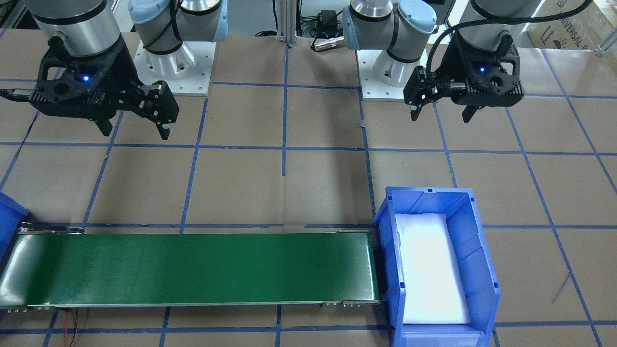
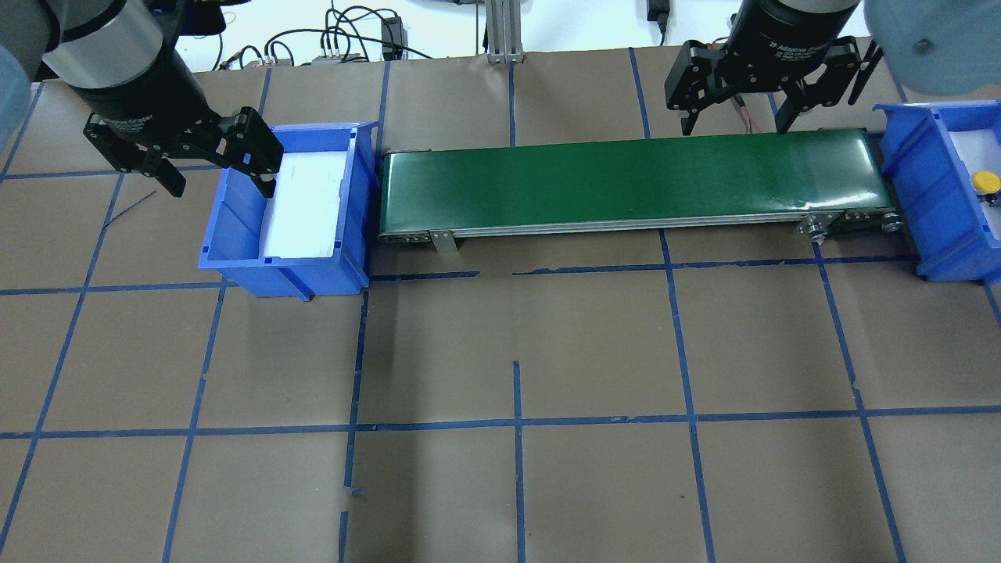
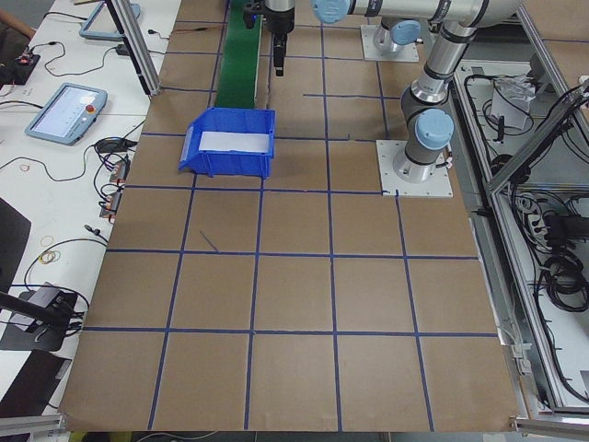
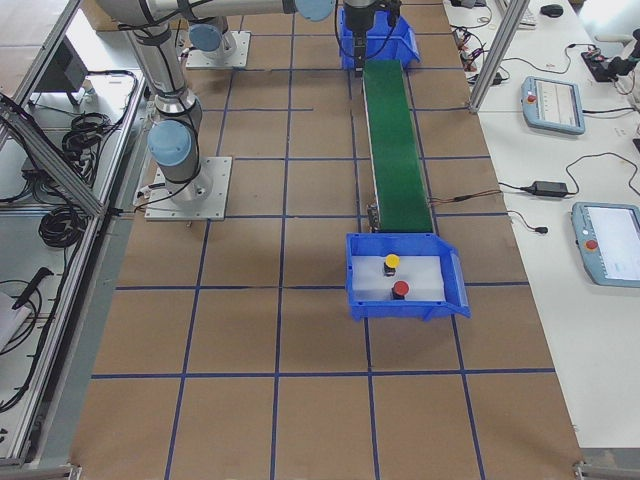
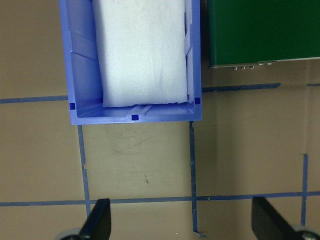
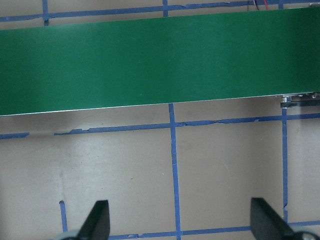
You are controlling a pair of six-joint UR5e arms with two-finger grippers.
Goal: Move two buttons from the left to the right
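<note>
The yellow button and the red button stand on white foam in the right blue bin. In the overhead view only the yellow button shows, in the right bin at the frame's edge. My left gripper hangs open and empty, high over the table on the robot's side of the left blue bin. That bin holds only white foam. My right gripper is open and empty, high beside the conveyor's right part.
A green conveyor belt lies between the two bins with nothing on it. The brown table carries a grid of blue tape. Both arm bases stand at the robot's side. Cables and tablets lie past the table's far edge.
</note>
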